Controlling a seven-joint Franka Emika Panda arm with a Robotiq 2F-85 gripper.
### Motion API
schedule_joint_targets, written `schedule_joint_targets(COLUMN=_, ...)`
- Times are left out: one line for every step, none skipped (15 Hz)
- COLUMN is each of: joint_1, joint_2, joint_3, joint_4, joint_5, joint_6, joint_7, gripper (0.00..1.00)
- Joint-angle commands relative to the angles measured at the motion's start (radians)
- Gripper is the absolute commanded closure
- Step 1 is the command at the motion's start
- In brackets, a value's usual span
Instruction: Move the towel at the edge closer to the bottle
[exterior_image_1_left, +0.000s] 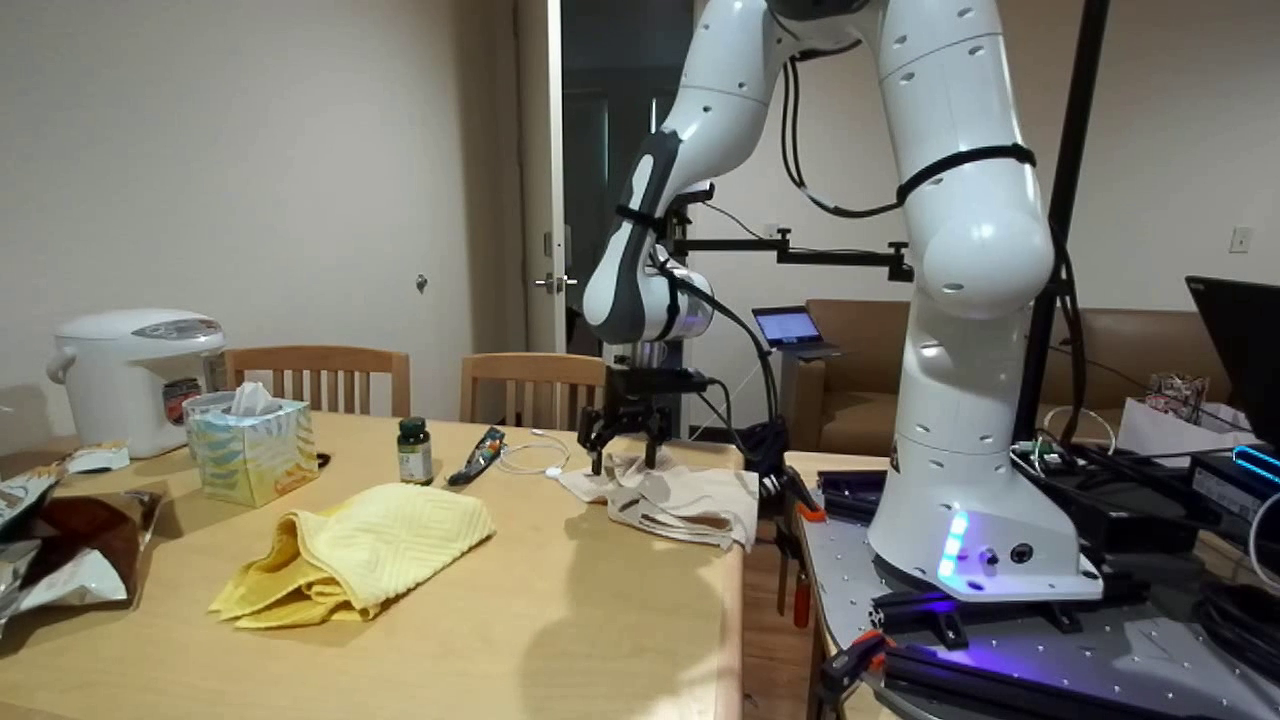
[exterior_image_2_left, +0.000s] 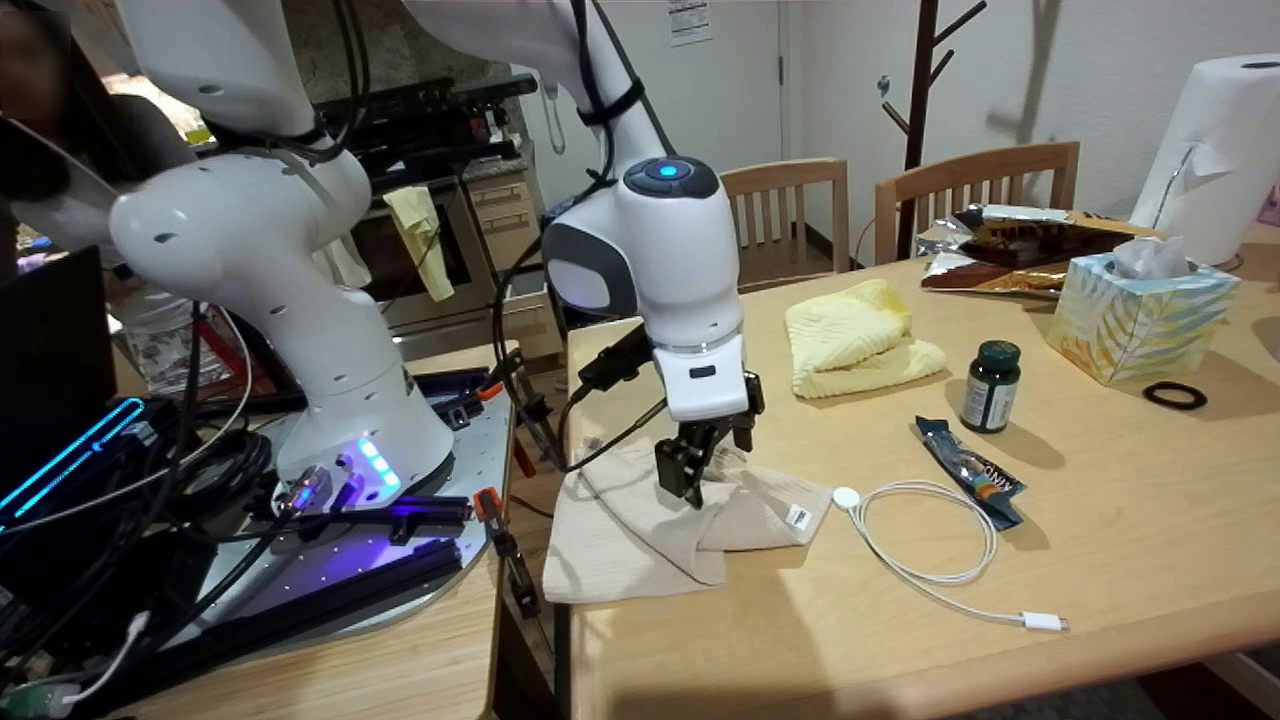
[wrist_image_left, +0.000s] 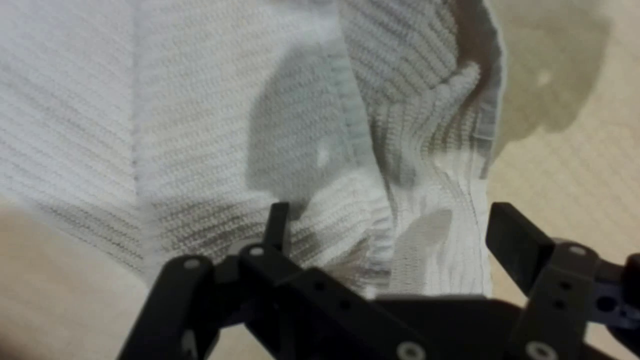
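The off-white towel (exterior_image_1_left: 690, 510) lies creased at the table's edge on the robot's side, and part of it reaches that edge. A folded corner with a small label shows on the towel (exterior_image_2_left: 640, 550) in an exterior view. The small dark bottle (exterior_image_1_left: 415, 455) with a green cap stands upright farther along the table; the bottle (exterior_image_2_left: 990, 390) is well apart from the towel. My gripper (exterior_image_1_left: 625, 463) points down right over the towel. In the wrist view the gripper (wrist_image_left: 392, 217) is open, its fingers wide apart with towel folds beneath and between them. Whether the fingertips touch the cloth I cannot tell.
A yellow cloth (exterior_image_1_left: 370, 550) lies on the table between the bottle and the near side. A coiled white cable (exterior_image_2_left: 930, 575) and a dark snack wrapper (exterior_image_2_left: 970, 470) lie between towel and bottle. Beyond stand a tissue box (exterior_image_1_left: 255, 450) and a white appliance (exterior_image_1_left: 130, 380).
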Motion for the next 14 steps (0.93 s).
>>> schedule_joint_targets(joint_1=0.111, joint_2=0.020, joint_3=-0.120, joint_4=-0.005, joint_5=-0.117, joint_6=0.001, joint_7=0.090, gripper=0.00)
schedule_joint_targets(joint_1=0.129, joint_2=0.023, joint_3=-0.139, joint_4=0.001, joint_5=-0.137, joint_6=-0.004, joint_7=0.102, gripper=0.00)
schedule_joint_targets(joint_1=0.142, joint_2=0.020, joint_3=-0.150, joint_4=0.000, joint_5=-0.146, joint_6=-0.003, joint_7=0.107, gripper=0.00)
schedule_joint_targets(joint_1=0.145, joint_2=0.017, joint_3=-0.148, joint_4=0.003, joint_5=-0.142, joint_6=-0.004, joint_7=0.103, gripper=0.00)
schedule_joint_targets(joint_1=0.145, joint_2=0.013, joint_3=-0.142, joint_4=0.004, joint_5=-0.131, joint_6=0.000, joint_7=0.097, gripper=0.00)
schedule_joint_targets(joint_1=0.147, joint_2=0.011, joint_3=-0.139, joint_4=0.007, joint_5=-0.126, joint_6=0.002, joint_7=0.095, gripper=0.00)
schedule_joint_targets(joint_1=0.149, joint_2=0.010, joint_3=-0.138, joint_4=0.009, joint_5=-0.125, joint_6=0.000, joint_7=0.093, gripper=0.11)
schedule_joint_targets(joint_1=0.148, joint_2=0.009, joint_3=-0.133, joint_4=0.011, joint_5=-0.122, joint_6=0.002, joint_7=0.087, gripper=0.26)
schedule_joint_targets(joint_1=0.145, joint_2=0.010, joint_3=-0.129, joint_4=0.015, joint_5=-0.118, joint_6=-0.003, joint_7=0.082, gripper=0.32)
schedule_joint_targets(joint_1=0.142, joint_2=0.011, joint_3=-0.127, joint_4=0.018, joint_5=-0.117, joint_6=-0.010, joint_7=0.079, gripper=0.40)
schedule_joint_targets(joint_1=0.140, joint_2=0.014, joint_3=-0.125, joint_4=0.020, joint_5=-0.117, joint_6=-0.011, joint_7=0.077, gripper=0.46)
schedule_joint_targets(joint_1=0.138, joint_2=0.015, joint_3=-0.122, joint_4=0.021, joint_5=-0.113, joint_6=-0.008, joint_7=0.075, gripper=0.54)
schedule_joint_targets(joint_1=0.136, joint_2=0.016, joint_3=-0.119, joint_4=0.021, joint_5=-0.111, joint_6=-0.009, joint_7=0.072, gripper=0.59)
schedule_joint_targets(joint_1=0.135, joint_2=0.017, joint_3=-0.118, joint_4=0.020, joint_5=-0.111, joint_6=-0.009, joint_7=0.071, gripper=0.67)
